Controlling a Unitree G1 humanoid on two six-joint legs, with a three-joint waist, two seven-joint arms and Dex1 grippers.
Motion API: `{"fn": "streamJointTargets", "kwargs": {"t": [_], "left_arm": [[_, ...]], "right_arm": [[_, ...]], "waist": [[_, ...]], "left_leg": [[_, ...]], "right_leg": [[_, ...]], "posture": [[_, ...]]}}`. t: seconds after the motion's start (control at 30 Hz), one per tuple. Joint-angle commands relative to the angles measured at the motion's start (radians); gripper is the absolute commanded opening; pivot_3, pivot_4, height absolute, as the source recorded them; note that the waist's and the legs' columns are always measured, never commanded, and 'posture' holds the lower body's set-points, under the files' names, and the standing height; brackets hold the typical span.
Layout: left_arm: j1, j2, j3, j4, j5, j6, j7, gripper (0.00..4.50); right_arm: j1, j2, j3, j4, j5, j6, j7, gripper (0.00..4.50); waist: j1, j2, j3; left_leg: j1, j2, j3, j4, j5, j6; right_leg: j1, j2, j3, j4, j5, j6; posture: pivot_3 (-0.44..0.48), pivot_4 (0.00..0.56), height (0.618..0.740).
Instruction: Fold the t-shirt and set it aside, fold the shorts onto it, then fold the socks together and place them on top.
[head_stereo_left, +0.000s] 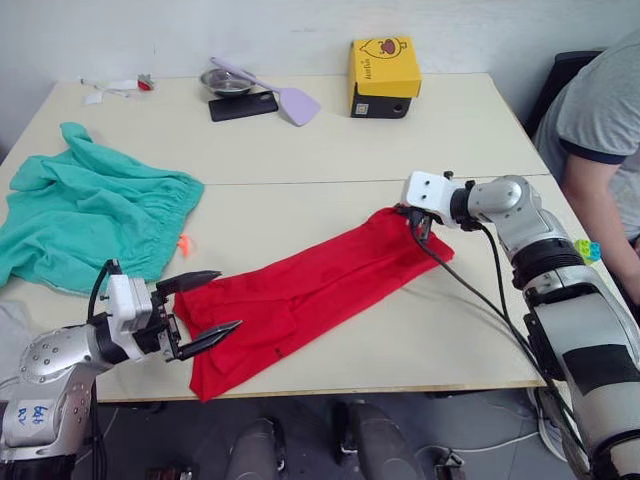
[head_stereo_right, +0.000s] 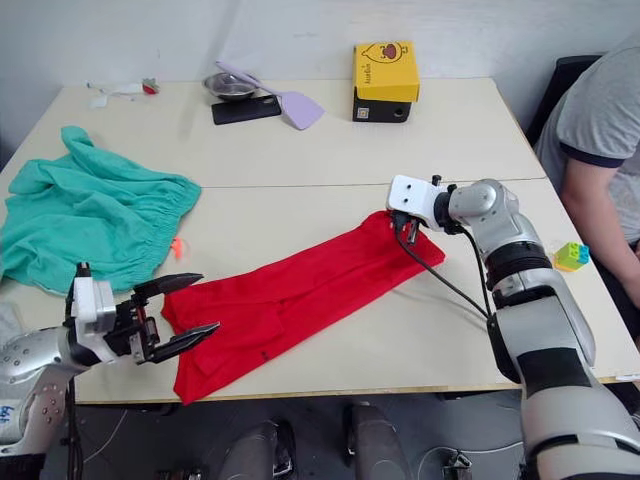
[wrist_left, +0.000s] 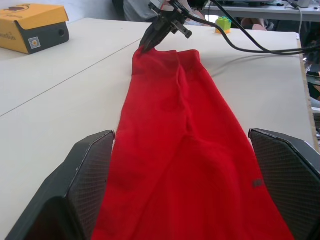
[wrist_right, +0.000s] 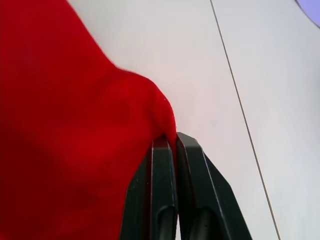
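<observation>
The red t-shirt (head_stereo_left: 310, 290) lies folded into a long strip, running diagonally from the table's front left to its middle right. My right gripper (head_stereo_left: 418, 228) is shut on the t-shirt's far right corner (wrist_right: 160, 117). My left gripper (head_stereo_left: 200, 310) stands open at the strip's near left end, both fingers above the cloth (wrist_left: 200, 200). The teal-green shorts (head_stereo_left: 90, 210) lie crumpled at the left of the table, with a bit of orange drawstring (head_stereo_left: 184, 243) showing. The socks are out of view.
At the back of the table are a yellow and black box (head_stereo_left: 383, 77), a black phone (head_stereo_left: 243, 105), a metal bowl (head_stereo_left: 226, 82) and a lilac spatula (head_stereo_left: 290, 100). A person in a grey shirt (head_stereo_left: 600, 130) sits at the right. Small toy bricks (head_stereo_left: 587, 250) lie near the right edge.
</observation>
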Motion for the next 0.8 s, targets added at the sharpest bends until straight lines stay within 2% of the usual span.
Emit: {"fn": "streamJointTargets", "kwargs": {"t": [0.03,0.1,0.13,0.17,0.23,0.3,0.37,0.5,0.63,0.8], "left_arm": [[-0.032,0.017,0.012,0.028,-0.021,0.043,0.013,4.50],[-0.068,0.030,0.016,0.049,-0.032,0.094,0.032,4.50],[-0.098,0.041,0.015,0.064,-0.030,0.115,0.038,4.50],[-0.126,0.052,0.012,0.080,-0.028,0.145,0.049,4.50],[-0.185,0.074,-0.004,0.124,-0.010,0.186,0.054,4.50],[-0.227,0.093,-0.024,0.163,0.004,0.205,0.036,4.50],[-0.276,0.115,-0.052,0.208,0.017,0.222,0.008,4.50],[-0.415,0.121,-0.112,0.345,0.072,0.203,-0.024,4.50],[-0.526,0.122,-0.186,0.475,0.146,0.202,-0.054,4.50],[-0.610,0.141,-0.279,0.591,0.235,0.234,-0.118,4.50]], "right_arm": [[-0.010,-0.034,-0.077,-0.014,0.068,0.029,0.056,1.01],[0.013,-0.060,-0.143,-0.075,0.144,0.129,0.115,1.69],[0.041,-0.088,-0.186,-0.148,0.207,0.269,0.172,2.04],[0.068,-0.111,-0.233,-0.226,0.277,0.439,0.212,2.49],[0.135,-0.169,-0.310,-0.431,0.406,0.909,0.219,3.14],[0.205,-0.219,-0.358,-0.622,0.496,1.263,0.183,3.86],[0.272,-0.237,-0.459,-0.772,0.601,1.545,0.133,4.49],[0.366,-0.165,-0.677,-0.958,0.689,1.905,-0.015,4.49],[0.496,-0.082,-0.737,-1.095,0.734,1.940,-0.173,4.49],[0.556,0.009,-0.765,-1.139,0.786,1.940,-0.350,4.49]], "waist": [[0.000,0.000,0.000],[0.001,0.000,0.000],[0.002,0.000,0.000],[0.008,0.000,0.000],[0.022,0.000,0.000],[0.024,0.001,0.000],[0.022,0.001,0.000],[0.019,0.001,0.000],[0.023,0.001,0.000],[0.018,0.001,0.000]], "left_leg": [[0.000,0.000,0.000,0.000,0.000,0.000],[0.000,0.000,0.000,0.000,0.000,0.000],[0.000,0.000,0.000,0.000,0.000,0.000],[0.000,0.000,-0.001,0.000,0.000,0.000],[0.000,0.000,-0.002,0.000,0.000,0.000],[0.000,0.000,-0.003,0.000,0.000,0.000],[0.000,0.000,-0.003,-0.001,-0.001,0.002],[0.001,0.000,-0.003,-0.001,-0.002,0.004],[0.000,0.000,-0.003,-0.001,-0.001,0.004],[-0.001,-0.001,0.000,-0.001,0.001,0.001]], "right_leg": [[0.000,0.000,0.000,0.000,0.000,0.000],[0.000,0.000,0.000,0.000,0.000,0.000],[0.000,0.000,0.000,0.001,0.000,0.000],[0.000,0.000,0.000,0.001,0.000,0.000],[0.000,0.000,-0.001,0.001,0.000,0.000],[0.000,-0.001,-0.001,0.001,0.000,0.000],[0.000,-0.001,-0.001,0.001,0.000,0.000],[-0.001,-0.001,-0.002,0.002,0.000,-0.001],[-0.001,0.000,-0.002,0.003,0.000,-0.001],[-0.003,0.000,0.000,0.003,0.000,0.001]], "posture": [[0.000,0.150,0.740],[0.000,0.150,0.740],[0.000,0.150,0.740],[0.000,0.150,0.740],[0.000,0.150,0.740],[0.000,0.150,0.740],[0.000,0.150,0.740],[0.000,0.150,0.740],[0.000,0.150,0.740],[0.000,0.150,0.740]]}}
